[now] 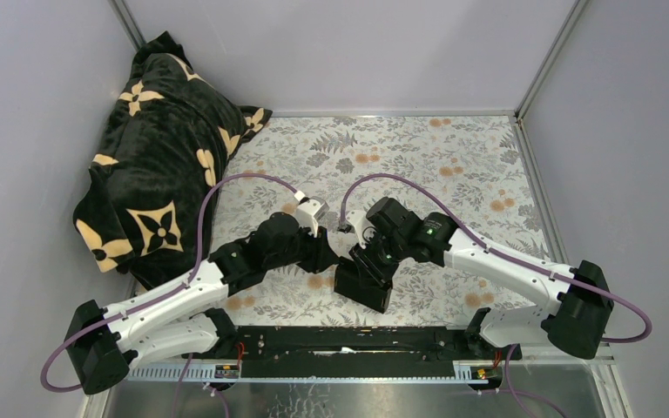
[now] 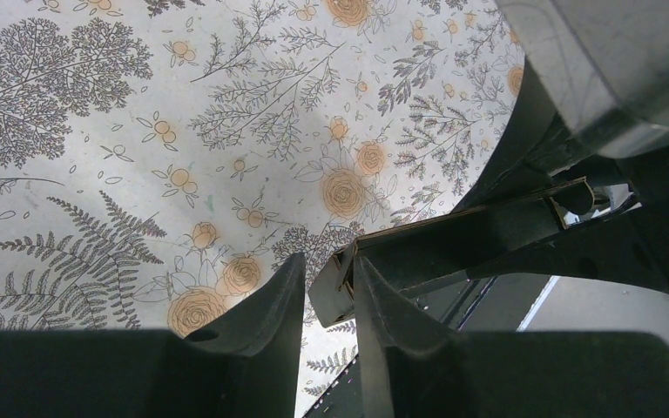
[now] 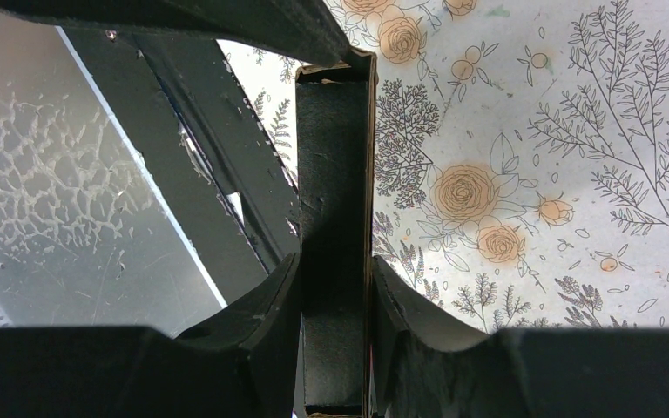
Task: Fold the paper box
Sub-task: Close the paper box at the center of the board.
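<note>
Paper box (image 1: pixel 364 280) sits between the arms, over the front of the floral table (image 1: pixel 453 165). Right gripper (image 3: pixel 335 272) is clamped across its long body — left gripper (image 2: pixel 327 272) is narrow around one end, pinch unconfirmed. I'd hold the right firm and press that end in slowly, square to the crease.

top: overhead, far | 2 wrists: close, facing floral table (image 2: pixel 70 200) | shared: paper box (image 1: pixel 364 283)

A floral-print table (image 1: pixel 453 157) carries a black flower-patterned blanket (image 1: pixel 157 157) heaped at its far-left corner
</note>
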`<state>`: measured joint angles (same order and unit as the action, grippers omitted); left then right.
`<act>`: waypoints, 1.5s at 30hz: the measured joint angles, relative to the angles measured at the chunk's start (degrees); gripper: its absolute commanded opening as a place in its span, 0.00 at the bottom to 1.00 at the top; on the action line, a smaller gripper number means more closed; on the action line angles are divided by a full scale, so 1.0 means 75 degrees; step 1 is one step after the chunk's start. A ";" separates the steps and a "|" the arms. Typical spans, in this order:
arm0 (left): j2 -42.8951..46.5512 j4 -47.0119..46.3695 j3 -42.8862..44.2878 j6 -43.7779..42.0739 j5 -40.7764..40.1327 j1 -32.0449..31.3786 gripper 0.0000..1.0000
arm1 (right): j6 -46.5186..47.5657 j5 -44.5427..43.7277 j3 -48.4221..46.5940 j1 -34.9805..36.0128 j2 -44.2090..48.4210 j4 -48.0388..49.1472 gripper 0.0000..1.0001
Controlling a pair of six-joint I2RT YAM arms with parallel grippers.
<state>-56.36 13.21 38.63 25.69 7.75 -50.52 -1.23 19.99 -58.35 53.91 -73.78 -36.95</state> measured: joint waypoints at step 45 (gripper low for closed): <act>-0.0294 -0.0396 0.0003 0.0012 0.0055 0.0000 0.14 | -0.0026 -0.0219 0.0003 0.0015 0.0000 -0.0003 0.20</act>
<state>-58.57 10.24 38.65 25.78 8.16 -50.52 -1.43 18.35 -58.33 54.02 -73.78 -36.97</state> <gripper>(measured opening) 0.156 0.371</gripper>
